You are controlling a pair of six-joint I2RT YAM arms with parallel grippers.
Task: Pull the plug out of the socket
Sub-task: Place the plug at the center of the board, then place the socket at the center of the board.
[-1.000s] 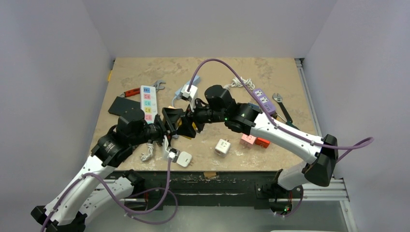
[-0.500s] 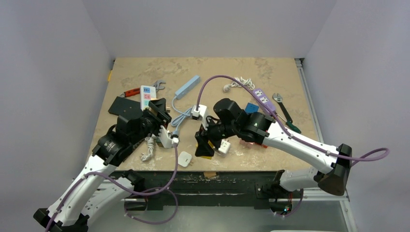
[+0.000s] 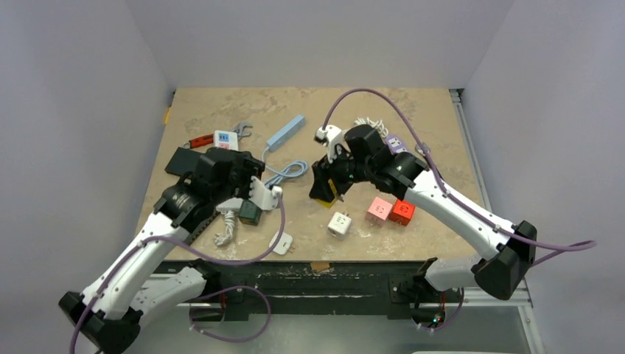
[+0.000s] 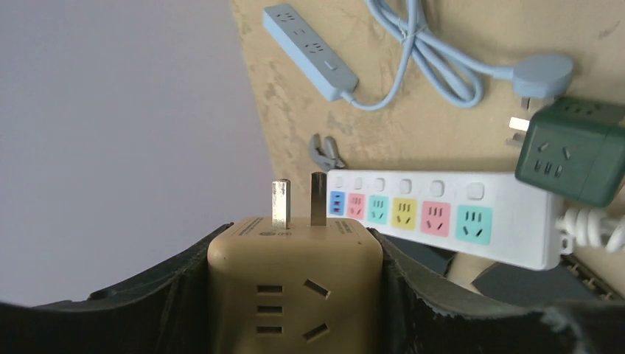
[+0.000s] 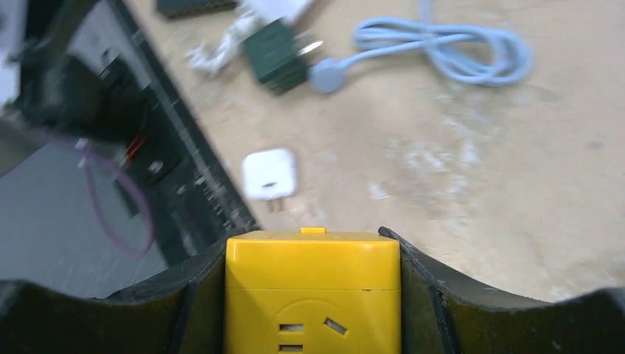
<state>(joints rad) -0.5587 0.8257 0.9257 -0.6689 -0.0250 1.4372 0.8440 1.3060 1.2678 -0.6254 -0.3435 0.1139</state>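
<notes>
I am looking down on a tan, stone-patterned counter (image 3: 413, 110) with two robot arms reaching over it. A pale blue power strip (image 3: 286, 132) is lying on it. Left of that strip and nearer the arm bases, the left gripper (image 4: 295, 247) is clamping its jaws on a beige cube plug (image 4: 295, 302), whose two metal prongs are showing bare. Right of the strip, the right gripper (image 5: 313, 251) is grasping a yellow cube socket (image 5: 313, 295) in its jaws. Plug and socket are sitting well apart.
</notes>
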